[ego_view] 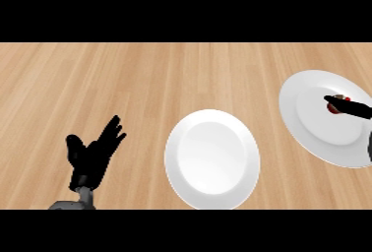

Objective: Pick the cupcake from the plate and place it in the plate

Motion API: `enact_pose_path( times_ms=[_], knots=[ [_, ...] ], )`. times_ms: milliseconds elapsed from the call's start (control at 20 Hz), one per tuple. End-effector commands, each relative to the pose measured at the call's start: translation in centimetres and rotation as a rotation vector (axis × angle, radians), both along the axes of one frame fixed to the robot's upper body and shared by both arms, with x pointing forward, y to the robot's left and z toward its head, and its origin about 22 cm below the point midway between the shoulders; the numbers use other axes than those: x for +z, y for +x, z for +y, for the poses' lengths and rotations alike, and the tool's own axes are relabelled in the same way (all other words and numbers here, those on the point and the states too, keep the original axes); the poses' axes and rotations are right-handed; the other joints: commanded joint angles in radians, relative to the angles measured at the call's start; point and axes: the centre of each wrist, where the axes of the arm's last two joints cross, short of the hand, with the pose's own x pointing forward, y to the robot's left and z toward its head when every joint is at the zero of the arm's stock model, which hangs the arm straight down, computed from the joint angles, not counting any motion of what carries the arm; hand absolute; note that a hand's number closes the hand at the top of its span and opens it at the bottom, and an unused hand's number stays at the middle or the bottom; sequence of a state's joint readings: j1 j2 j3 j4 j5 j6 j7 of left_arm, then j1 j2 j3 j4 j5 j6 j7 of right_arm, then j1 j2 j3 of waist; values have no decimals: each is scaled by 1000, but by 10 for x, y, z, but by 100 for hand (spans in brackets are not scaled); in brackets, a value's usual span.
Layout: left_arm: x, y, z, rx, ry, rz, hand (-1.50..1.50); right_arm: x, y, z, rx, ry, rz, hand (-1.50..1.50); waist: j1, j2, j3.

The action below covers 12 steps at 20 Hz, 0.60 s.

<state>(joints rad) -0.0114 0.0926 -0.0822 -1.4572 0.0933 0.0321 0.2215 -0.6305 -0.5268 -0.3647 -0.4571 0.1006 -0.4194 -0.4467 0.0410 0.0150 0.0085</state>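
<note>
Right hand (355, 108): enters from the right edge of the head view, above the right plate (312, 123). Only dark fingers show, reaching over the cupcake (338, 104); whether they pinch it or merely touch it cannot be determined. Cupcake: small, reddish-brown, mostly hidden by the fingers, located on the right plate in its upper right area. Left hand (93, 150): lower left, fingers spread and pointing up, holding nothing. Centre plate (212, 160): white, between both hands, on the wooden bench (145, 78), near the right plate but apart from it.
</note>
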Motion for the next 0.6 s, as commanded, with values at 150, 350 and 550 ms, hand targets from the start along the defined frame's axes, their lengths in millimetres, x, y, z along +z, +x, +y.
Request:
enact_pose_path(
  times_ms=[150,350,550],
  knots=[
    [-17,-1,9,26,1,54,0,-18,-24,-25,-35,149,-142,-150,-21,-3,-6],
    [-3,1,14,36,-5,35,0,-4,-57,-74,48,247,-143,-150,-31,-9,-6],
    [-3,-24,21,33,15,55,0,-15,-75,-79,168,278,-86,-150,-36,-16,-8]
  ],
)
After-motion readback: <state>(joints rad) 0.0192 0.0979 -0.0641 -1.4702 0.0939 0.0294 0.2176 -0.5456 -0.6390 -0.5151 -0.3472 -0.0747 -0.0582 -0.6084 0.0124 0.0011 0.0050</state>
